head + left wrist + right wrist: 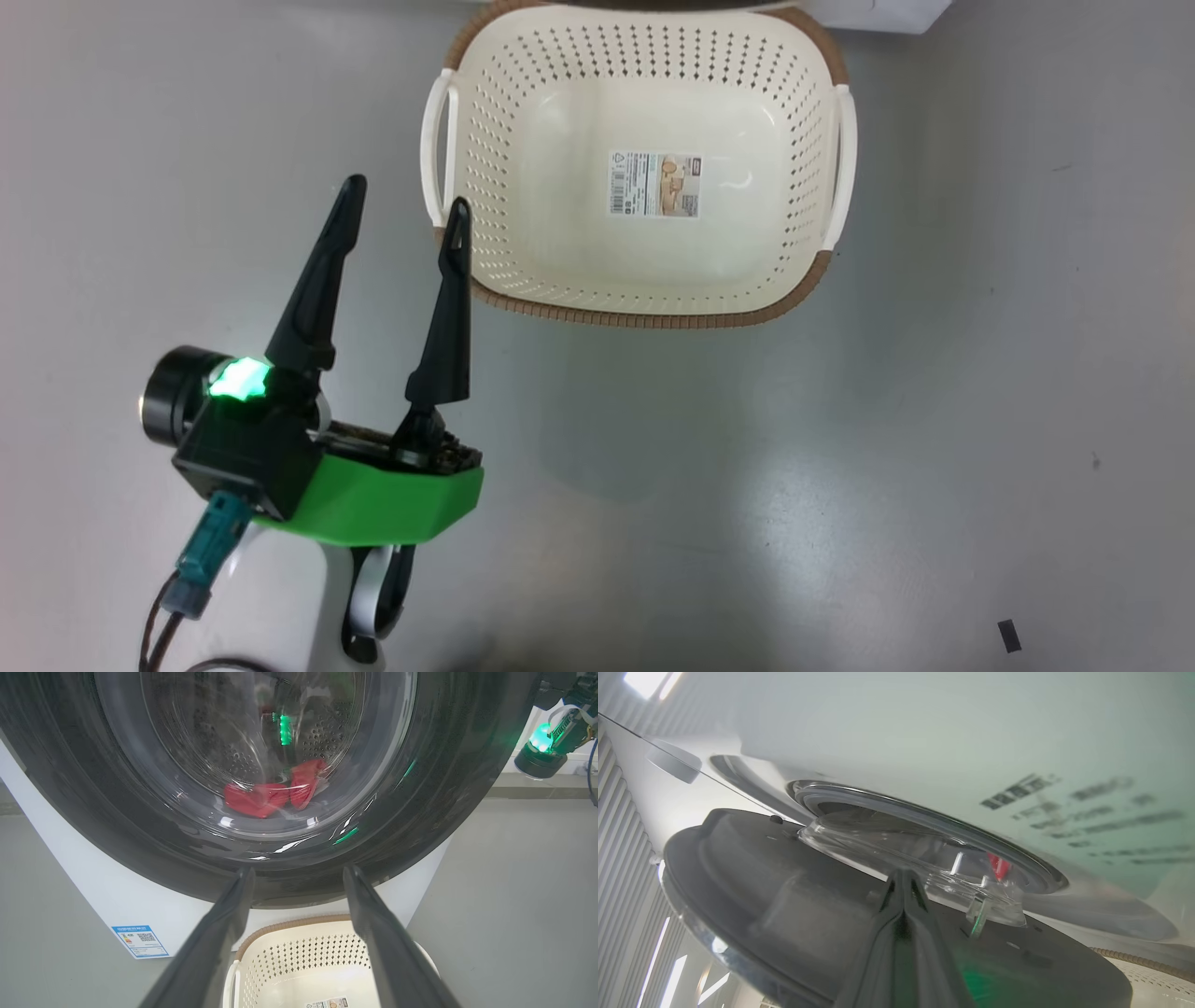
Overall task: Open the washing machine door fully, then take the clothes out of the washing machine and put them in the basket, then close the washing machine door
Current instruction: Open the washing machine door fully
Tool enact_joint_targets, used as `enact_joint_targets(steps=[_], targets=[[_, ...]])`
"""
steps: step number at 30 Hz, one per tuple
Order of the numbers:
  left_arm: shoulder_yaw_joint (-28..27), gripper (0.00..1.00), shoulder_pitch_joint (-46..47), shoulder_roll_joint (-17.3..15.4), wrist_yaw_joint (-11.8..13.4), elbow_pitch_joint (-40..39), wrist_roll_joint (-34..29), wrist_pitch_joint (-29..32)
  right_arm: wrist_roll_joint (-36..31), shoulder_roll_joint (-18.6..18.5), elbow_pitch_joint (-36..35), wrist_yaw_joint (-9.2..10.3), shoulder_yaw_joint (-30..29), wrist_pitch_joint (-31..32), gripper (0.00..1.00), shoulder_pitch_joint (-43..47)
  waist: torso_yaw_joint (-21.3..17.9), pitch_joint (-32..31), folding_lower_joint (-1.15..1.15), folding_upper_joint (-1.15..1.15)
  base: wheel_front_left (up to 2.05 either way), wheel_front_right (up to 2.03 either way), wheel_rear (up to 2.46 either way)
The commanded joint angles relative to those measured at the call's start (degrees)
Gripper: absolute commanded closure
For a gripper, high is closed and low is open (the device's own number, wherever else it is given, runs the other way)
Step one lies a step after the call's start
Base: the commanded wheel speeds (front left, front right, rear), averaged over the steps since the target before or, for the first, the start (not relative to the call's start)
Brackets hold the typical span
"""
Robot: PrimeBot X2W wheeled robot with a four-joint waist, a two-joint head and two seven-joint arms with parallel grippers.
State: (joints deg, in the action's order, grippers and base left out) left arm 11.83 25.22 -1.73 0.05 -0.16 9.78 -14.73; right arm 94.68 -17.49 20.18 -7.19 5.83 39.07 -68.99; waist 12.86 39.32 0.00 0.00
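Left gripper (406,194): fingers spread wide, grasping nothing, aimed at the lower rim of the washing machine door (444,788). Right gripper (902,873): fingers pressed together with nothing between them, tips at the door's inner face, just beside its glass bowl; whether they touch it cannot be told. The door stands ajar, a gap showing between it and the washing machine (924,742). The clothes (257,799), red, lie behind the door's glass, inside the drum. The basket (653,317) stands below the door on the floor (840,467), a paper label (655,185) on its bottom. A blue sticker (140,941) sits on the machine's front, lower left of the door.
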Motion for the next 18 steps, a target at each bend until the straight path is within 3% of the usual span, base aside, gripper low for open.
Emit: enact_joint_targets(steps=[1, 18], targets=[[-1.54, 0.00, 0.18, -1.15, 0.38, -1.08, 0.44, -0.27, -0.38, 1.65, -2.25, -0.30, 0.14, 1.00, 1.00, 1.95, -0.11, -0.87, 0.00, 0.00, 0.00, 0.00, 0.00], [-3.16, 0.00, -0.73, -1.15, -0.21, 0.80, 0.12, -0.27, -0.95, 3.43, -3.27, -0.30, 1.04, 5.47, 1.00, 8.72, -1.25, -5.56, 0.00, 0.00, 0.00, 0.00, 0.00]])
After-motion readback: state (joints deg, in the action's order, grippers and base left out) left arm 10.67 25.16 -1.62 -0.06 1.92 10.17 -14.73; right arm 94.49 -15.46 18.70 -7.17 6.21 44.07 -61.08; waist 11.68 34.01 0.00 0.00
